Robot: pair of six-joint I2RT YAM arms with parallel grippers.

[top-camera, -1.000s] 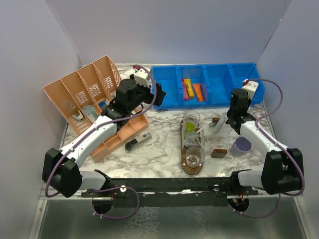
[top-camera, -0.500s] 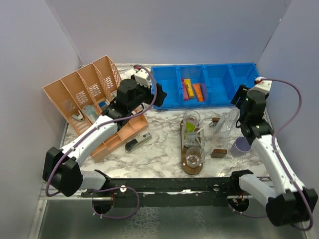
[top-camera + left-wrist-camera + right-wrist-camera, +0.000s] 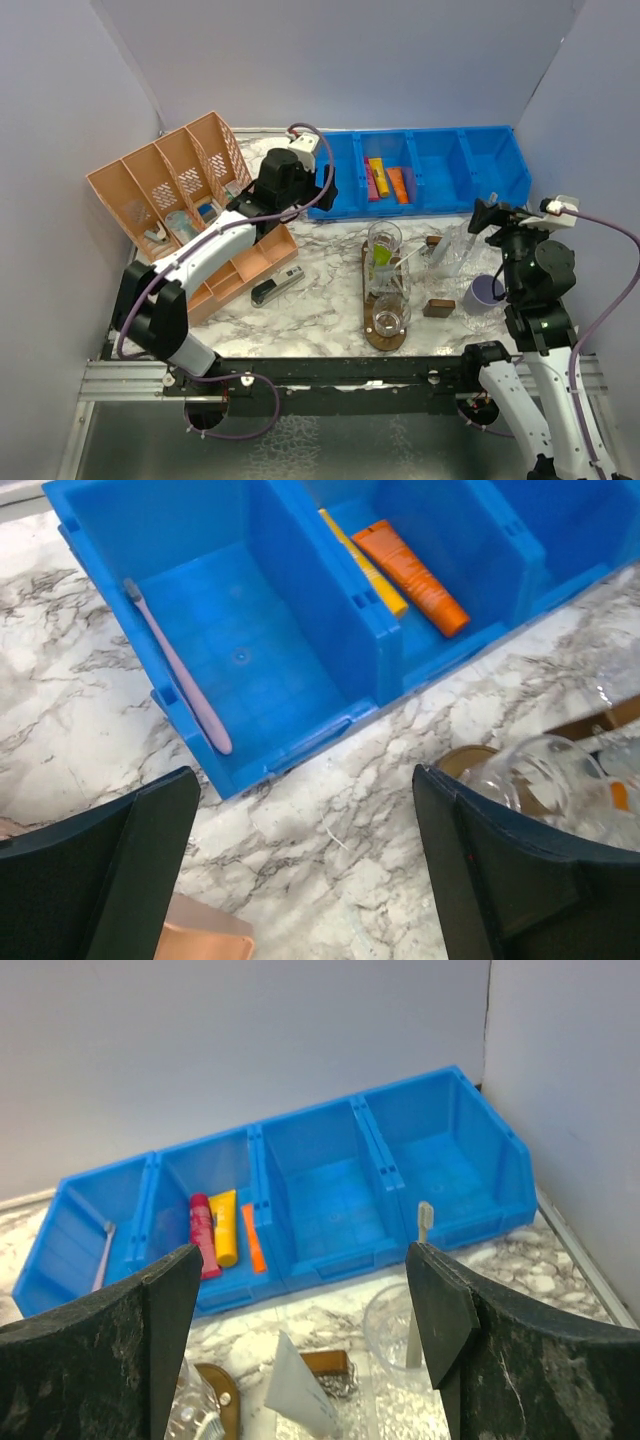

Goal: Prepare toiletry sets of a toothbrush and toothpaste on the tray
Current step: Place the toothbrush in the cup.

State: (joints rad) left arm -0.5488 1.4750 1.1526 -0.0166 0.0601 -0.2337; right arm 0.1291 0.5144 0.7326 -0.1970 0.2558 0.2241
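Observation:
The dark brown tray (image 3: 384,343) lies at the table's middle and carries clear tumblers; the far one (image 3: 383,240) holds a lime green tube, and the near one (image 3: 389,318) stands at the tray's front end. Right of the tray, off it, another tumbler (image 3: 405,1325) holds a pale toothbrush (image 3: 423,1222), with a white tube (image 3: 297,1392) leaning beside it. My right gripper (image 3: 300,1330) hangs open above and in front of that tumbler, holding nothing. My left gripper (image 3: 310,870) is open over the marble beside the blue bin's left end, where a pink toothbrush (image 3: 180,670) lies.
The blue bin (image 3: 480,170) along the back holds red, yellow and orange tubes (image 3: 385,180). An orange divided basket (image 3: 150,190) stands at the left. A black stapler-like item (image 3: 277,288), a purple cup (image 3: 487,292) and two small brown blocks (image 3: 438,308) sit on the table.
My right gripper has opened and lifted back away from the tumbler right of the tray. My left gripper has lowered beside the blue bin's left end.

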